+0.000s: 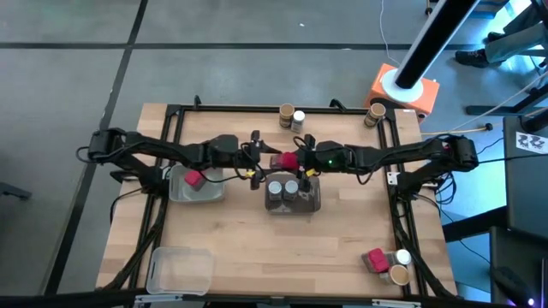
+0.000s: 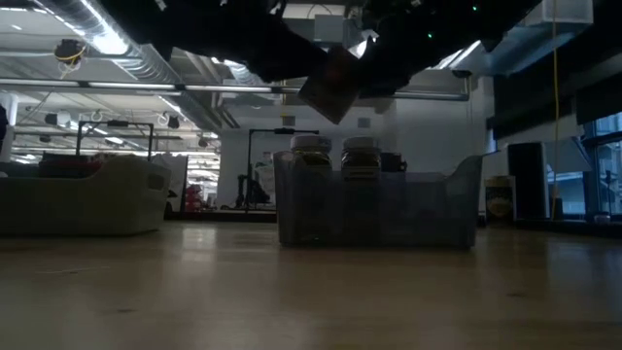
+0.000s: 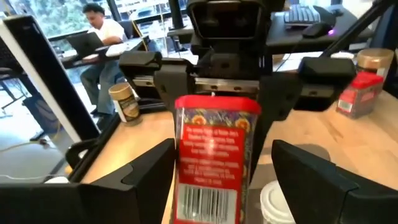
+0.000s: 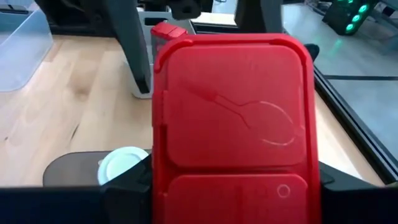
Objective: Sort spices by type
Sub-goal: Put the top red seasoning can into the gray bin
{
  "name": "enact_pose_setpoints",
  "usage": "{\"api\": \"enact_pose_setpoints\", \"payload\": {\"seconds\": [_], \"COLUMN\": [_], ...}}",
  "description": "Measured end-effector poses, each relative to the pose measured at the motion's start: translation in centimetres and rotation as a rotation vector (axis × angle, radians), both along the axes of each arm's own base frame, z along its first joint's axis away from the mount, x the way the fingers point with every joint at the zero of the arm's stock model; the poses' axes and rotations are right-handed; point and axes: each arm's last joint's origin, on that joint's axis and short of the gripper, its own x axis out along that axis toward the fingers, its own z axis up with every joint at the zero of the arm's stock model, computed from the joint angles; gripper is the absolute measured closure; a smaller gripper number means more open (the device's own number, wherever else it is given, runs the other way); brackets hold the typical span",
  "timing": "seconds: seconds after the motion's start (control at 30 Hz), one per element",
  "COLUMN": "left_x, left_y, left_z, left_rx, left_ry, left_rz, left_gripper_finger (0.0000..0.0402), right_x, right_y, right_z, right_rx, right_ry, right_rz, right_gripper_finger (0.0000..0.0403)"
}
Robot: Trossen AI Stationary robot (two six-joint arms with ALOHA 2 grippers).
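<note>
High view: right hand [image 1: 294, 161] clamps a red packet [image 1: 288, 161] just above the smoked tray [image 1: 312, 205] holding 2 white-lidded jars [image 1: 283, 187]. Left hand [image 1: 255, 164], fingers spread wide, faces it, likely a handover; next, close on the packet.

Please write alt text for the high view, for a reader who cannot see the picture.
Seen from above, the right gripper holds a red spice packet at the middle of a wooden table, facing the open left gripper. Just below stands a smoked grey tray with two white-lidded jars, and another tray to the left holds one red packet.
</note>
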Motion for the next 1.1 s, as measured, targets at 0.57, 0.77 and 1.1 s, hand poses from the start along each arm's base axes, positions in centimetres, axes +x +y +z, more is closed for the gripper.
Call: {"api": "enact_pose_setpoints", "payload": {"seconds": [0.57,0.77,1.1], "left_x": [1.5,1.5,1.5], "left_y": [0.1,0.1,0.1], "left_z": [-0.7,-0.7,-0.8], "left_rx": [-0.017,-0.008,0.025], "left_ry": [-0.002,0.002,0.011], "left_rz": [-0.005,-0.007,-0.005], "left_gripper_finger": [0.0179,0.0212,0.0233], "right_x": [0.6,0.6,0.6], "right_y": [0.1,0.1,0.1], "right_z": [-0.5,-0.6,-0.5], "right_rx": [0.009,0.005,0.033], "right_ry": [-0.016,-0.011,-0.024], "right_rz": [0.034,0.045,0.025], "right_gripper_finger": [0.0204,0.0202,0.0161]}}
